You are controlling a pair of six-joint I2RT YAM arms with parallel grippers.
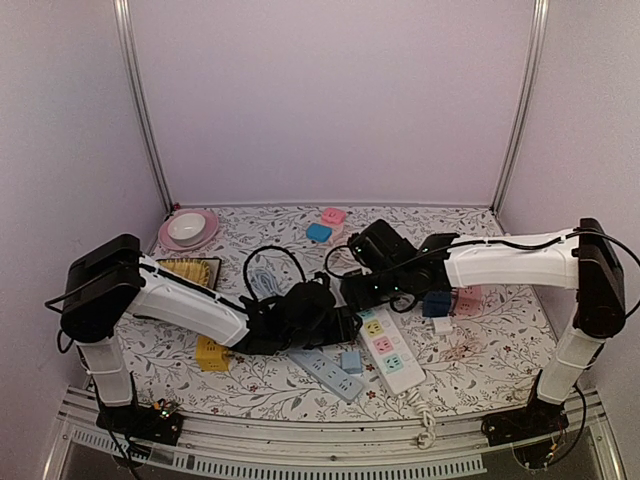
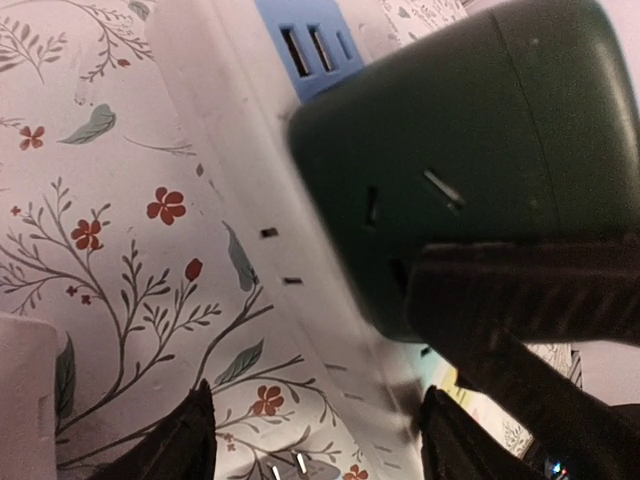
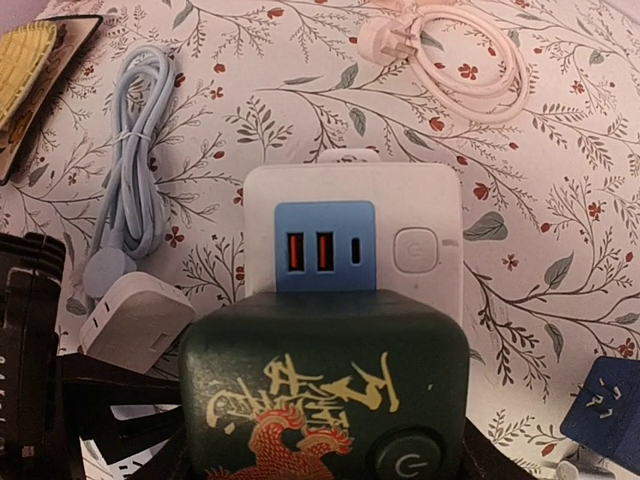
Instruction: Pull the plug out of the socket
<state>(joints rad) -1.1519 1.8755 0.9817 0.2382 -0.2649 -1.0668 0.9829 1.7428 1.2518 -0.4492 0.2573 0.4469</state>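
Observation:
A dark green cube plug (image 3: pixel 325 400) with a gold and red dragon print and a power button sits against the end of a white power strip (image 3: pixel 350 200) that has a blue USB panel. My right gripper (image 3: pixel 320 465) is shut on the cube, one finger on each side. In the left wrist view the cube (image 2: pixel 450 170) is at the upper right and the strip (image 2: pixel 260 200) runs diagonally. My left gripper (image 2: pixel 325 445) is open, with one finger over the strip and the other beside it. From above, both grippers meet at the strip's far end (image 1: pixel 392 352). Whether the cube's pins are seated is hidden.
A grey-blue power strip (image 1: pixel 325 370) with a blue adapter (image 1: pixel 351 360) lies left of the white one. Nearby are a yellow block (image 1: pixel 212 353), a dark blue adapter (image 1: pixel 436 303), a coiled pale blue cable (image 3: pixel 135 150), a white adapter (image 3: pixel 135 320), a white cord (image 3: pixel 450 50) and a pink plate (image 1: pixel 188 230).

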